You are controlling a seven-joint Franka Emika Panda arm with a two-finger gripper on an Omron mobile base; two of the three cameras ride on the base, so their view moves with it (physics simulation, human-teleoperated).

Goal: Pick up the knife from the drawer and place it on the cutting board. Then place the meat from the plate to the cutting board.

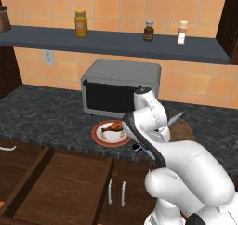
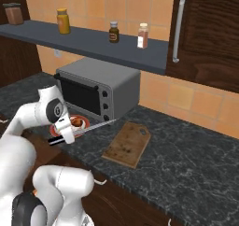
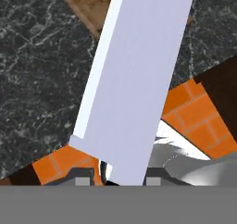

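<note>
The two-finger gripper (image 2: 62,135) is pinched on the black-handled, silver-bladed kitchen knife (image 2: 88,127), carried level above the dark marbled counter (image 2: 196,150), blade pointing right toward the brown wooden cutting board (image 2: 127,144), which lies right of the tip. Stiff, light and slippery-bladed, the knife is best held by its handle, though it may pivot there.

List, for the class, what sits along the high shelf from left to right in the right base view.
Brown-filled container → yellow-orange jar → small dark jar → pale shaker with reddish contents.
</note>
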